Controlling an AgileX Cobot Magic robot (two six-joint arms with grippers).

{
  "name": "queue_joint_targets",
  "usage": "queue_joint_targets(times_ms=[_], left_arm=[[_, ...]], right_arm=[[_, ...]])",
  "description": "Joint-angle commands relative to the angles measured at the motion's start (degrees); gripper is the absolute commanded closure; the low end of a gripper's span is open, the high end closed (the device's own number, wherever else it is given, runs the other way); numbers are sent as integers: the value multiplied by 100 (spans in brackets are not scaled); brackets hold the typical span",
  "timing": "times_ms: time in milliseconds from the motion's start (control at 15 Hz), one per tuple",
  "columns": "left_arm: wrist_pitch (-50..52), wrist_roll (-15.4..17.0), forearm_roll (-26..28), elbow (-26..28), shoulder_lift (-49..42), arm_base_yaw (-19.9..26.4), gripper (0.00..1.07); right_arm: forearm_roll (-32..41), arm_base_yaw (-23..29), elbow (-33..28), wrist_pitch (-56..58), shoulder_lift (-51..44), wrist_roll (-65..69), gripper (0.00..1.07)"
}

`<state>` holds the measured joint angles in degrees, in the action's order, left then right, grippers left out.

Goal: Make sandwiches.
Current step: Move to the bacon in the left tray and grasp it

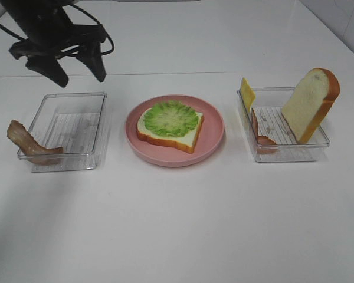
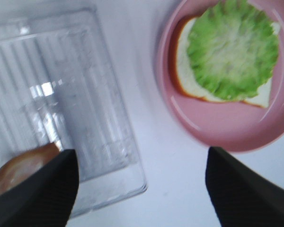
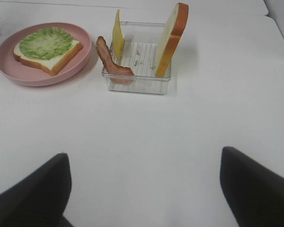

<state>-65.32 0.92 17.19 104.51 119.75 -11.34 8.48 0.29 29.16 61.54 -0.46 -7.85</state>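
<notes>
**Soft, light pieces**

Out front, the right hand (image 3: 146, 194) hovers splayed and empty. A bacon strip (image 1: 29, 144) droops over the rim of the left tray (image 1: 94, 118), likely limp; pinch its raised end. The sandwich (image 1: 170, 127), lettuce (image 1: 168, 117) on bread (image 1: 187, 140), lies on the pink plate (image 1: 212, 135). The right tray (image 1: 318, 144) props cheese (image 1: 246, 93) and an upright slice (image 1: 310, 103), probably squashy; grip across its crust. Farthest, the left hand (image 1: 79, 75) hangs spread, holding nothing

Black left hand (image 1: 81, 78), ribbed fingers (image 2: 38, 194), looping black cables (image 1: 108, 41)
</notes>
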Motion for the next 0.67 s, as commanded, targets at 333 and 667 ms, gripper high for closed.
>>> queue_joint_targets(times_ms=[333, 667], left_arm=[[-865, 458, -1209, -275, -579, 218, 44], [-859, 1473, -2177, -1501, -1409, 218, 44]], right_arm=[[-17, -40, -11, -69, -69, -6, 27], [-17, -40, -11, -69, -69, -6, 27]])
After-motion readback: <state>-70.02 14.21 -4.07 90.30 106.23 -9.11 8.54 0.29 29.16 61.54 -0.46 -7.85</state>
